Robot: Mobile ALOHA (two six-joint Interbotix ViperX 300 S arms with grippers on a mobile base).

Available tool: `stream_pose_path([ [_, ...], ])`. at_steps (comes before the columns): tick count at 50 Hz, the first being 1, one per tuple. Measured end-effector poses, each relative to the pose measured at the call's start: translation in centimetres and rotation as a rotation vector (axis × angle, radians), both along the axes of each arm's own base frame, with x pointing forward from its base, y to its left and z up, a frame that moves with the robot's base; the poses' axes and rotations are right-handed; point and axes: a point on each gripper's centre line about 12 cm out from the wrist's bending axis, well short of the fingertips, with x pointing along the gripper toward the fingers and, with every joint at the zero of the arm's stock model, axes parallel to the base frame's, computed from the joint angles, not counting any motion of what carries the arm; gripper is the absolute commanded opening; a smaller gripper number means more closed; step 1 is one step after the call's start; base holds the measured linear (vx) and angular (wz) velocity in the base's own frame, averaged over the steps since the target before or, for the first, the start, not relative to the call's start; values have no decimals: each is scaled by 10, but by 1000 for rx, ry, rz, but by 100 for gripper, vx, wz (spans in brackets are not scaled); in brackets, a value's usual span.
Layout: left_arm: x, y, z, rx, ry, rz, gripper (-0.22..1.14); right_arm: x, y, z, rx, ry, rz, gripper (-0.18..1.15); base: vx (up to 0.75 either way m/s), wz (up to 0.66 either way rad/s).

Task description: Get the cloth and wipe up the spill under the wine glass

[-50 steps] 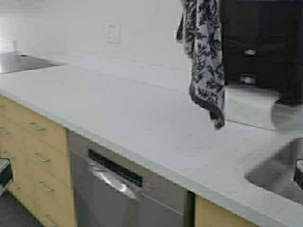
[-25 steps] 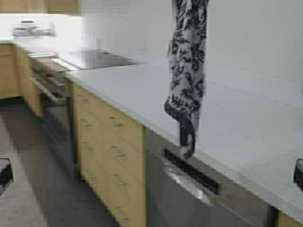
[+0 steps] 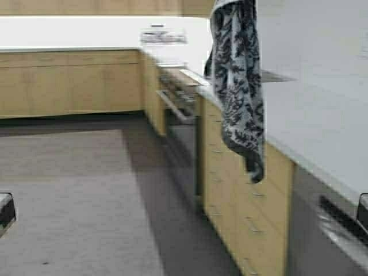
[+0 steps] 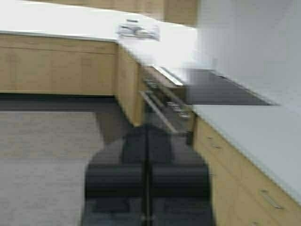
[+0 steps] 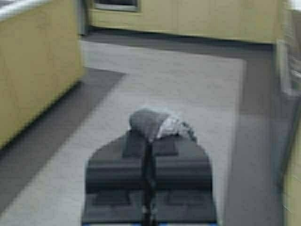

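My left gripper [image 4: 146,160] is clenched on nothing, its two fingers pressed flat together, held high over the grey floor [image 3: 69,190] at my near left. My right gripper [image 5: 147,162] is clenched on the cloth [image 3: 237,86]: a bunched fold of it pokes out just past my fingertips in the right wrist view, and in the high view the patterned cloth hangs limp from the top of the frame, in the air in front of the yellow cabinet drawers [image 3: 241,190] right of centre. At the near right, a grey appliance front with a dark handle slot [image 3: 339,215] sits under the pale countertop [image 3: 322,132]. Farther along the counter comes the oven [image 3: 181,109] with its bar handle, below a dark cooktop [image 4: 221,89]. Farthest off, a small blurred item [image 3: 164,37] rests on the back counter, too indistinct to name.
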Motion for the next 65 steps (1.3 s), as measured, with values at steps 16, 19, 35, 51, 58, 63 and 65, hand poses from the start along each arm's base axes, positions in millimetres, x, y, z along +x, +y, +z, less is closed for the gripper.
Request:
stream_pose_path([
  [16,0,0,-2,0,-2,0,3,-6,-2,10,36,-48,8,7,8,69],
  [19,1,0,-2,-2,3,0,3,-7,-2,9,36,-48,9,7,8,65],
  [35,2,0,-3,0,-2,1,3,-3,0,9,55,-77,11,7,9,58],
  [51,7,0,-5,-2,0,2,3,-3,0,8,52,-75,12,7,11,48],
  [58,11,1,-5,-10,-3,4,3,-3,0,7,50,-71,13,7,12,46],
  [63,11,1,-9,-31,2,2,3,-3,1,6,51,-69,15,7,13,42],
  [65,11,1,-10,-43,2,2,3,-4,1,6,48,-70,16,7,14,39],
])
